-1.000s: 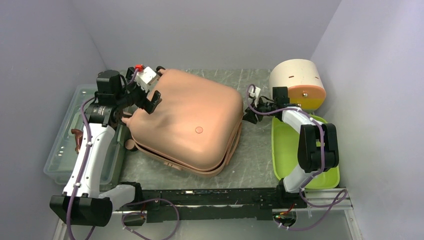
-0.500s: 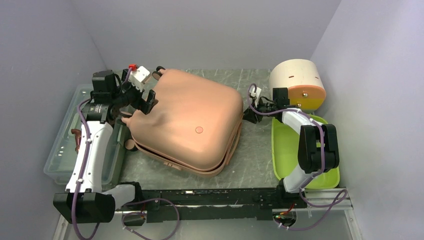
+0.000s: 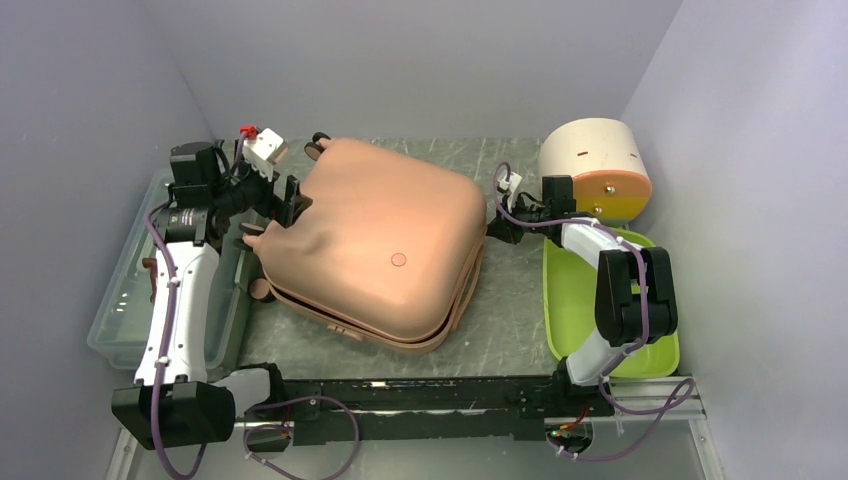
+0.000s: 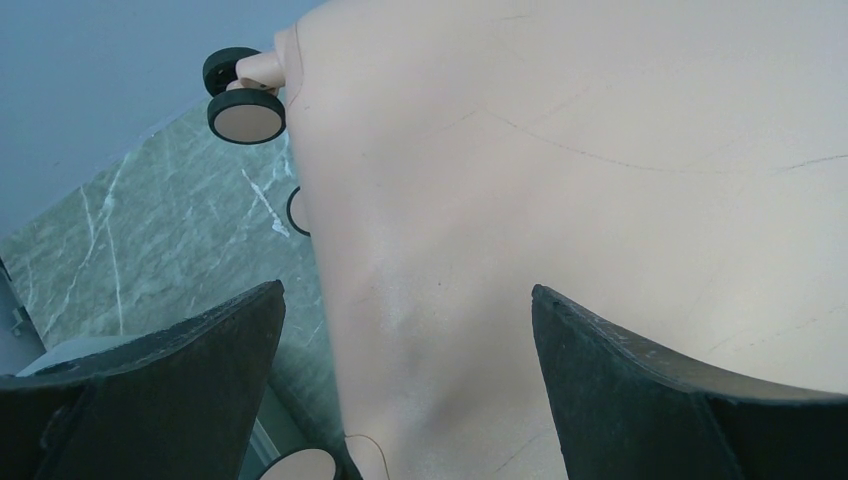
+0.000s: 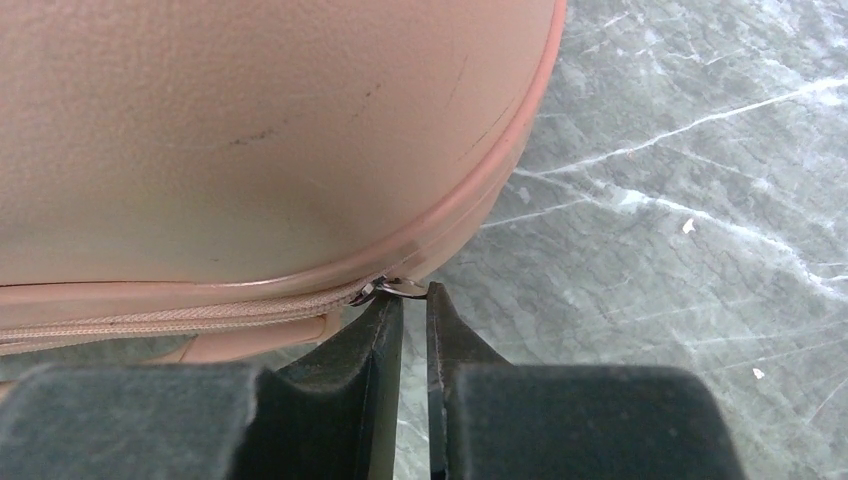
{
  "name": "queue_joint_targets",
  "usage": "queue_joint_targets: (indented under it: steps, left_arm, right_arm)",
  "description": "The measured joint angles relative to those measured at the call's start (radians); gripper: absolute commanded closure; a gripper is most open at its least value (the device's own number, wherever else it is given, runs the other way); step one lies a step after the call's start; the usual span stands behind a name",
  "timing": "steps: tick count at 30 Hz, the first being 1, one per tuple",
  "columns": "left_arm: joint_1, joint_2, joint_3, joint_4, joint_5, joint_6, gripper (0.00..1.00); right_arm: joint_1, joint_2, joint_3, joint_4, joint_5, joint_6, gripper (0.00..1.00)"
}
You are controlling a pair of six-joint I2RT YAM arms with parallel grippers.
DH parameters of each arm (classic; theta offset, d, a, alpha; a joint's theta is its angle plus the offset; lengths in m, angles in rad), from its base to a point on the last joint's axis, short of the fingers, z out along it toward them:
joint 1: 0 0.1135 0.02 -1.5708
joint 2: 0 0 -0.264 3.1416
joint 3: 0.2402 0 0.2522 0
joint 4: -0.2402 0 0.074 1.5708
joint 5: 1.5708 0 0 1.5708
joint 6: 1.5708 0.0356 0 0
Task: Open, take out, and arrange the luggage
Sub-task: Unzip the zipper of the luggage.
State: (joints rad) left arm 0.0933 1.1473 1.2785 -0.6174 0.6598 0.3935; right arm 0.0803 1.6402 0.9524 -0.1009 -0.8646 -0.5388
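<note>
The closed luggage [image 3: 380, 250] lies mid-tabletop [image 3: 510, 310]. The left gripper [image 4: 405, 300] is spread wide over its rear-left corner. The right gripper [image 5: 415, 300] is almost closed at the zip pull [image 5: 403, 287]; whether it pinches it, I cannot tell.

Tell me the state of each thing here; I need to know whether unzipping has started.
luggage, closed, lying flat.
zipper, already undone up to the pull.
zipper pull, apparently pinched at the right fingers' tips.
left gripper, fingers wide open over a luggage corner, holding nothing.
right gripper, fingers closed to a slit.
</note>
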Motion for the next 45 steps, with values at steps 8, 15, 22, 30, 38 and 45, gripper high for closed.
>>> queue_joint_targets:
  steps: [8,15,22,30,38,45]
  left_arm:
    - [0.013,0.0,0.0,0.0,0.029,-0.015,0.01]
    - [0.017,0.0,0.0,0.0,0.049,-0.016,0.01]
    - [0.016,0.004,0.0,0.0,0.069,-0.009,0.01]
    - [-0.05,0.129,0.027,0.027,-0.012,0.055,0.01]
    - [-0.06,0.306,0.121,0.098,-0.071,0.066,0.01]
    - [-0.06,0.349,0.172,0.149,-0.12,0.06,0.01]
  right_arm:
    - [0.001,-0.002,-0.005,0.004,0.007,0.0,1.0]
    - [0.009,-0.002,0.003,-0.009,0.046,0.013,1.0]
    - [0.026,0.039,0.091,-0.065,0.137,0.001,1.0]
    - [0.036,0.162,0.312,-0.173,0.15,-0.18,1.0]
    - [0.071,0.283,0.513,-0.356,0.13,-0.43,1.0]
    - [0.071,0.349,0.592,-0.441,0.162,-0.473,0.89]
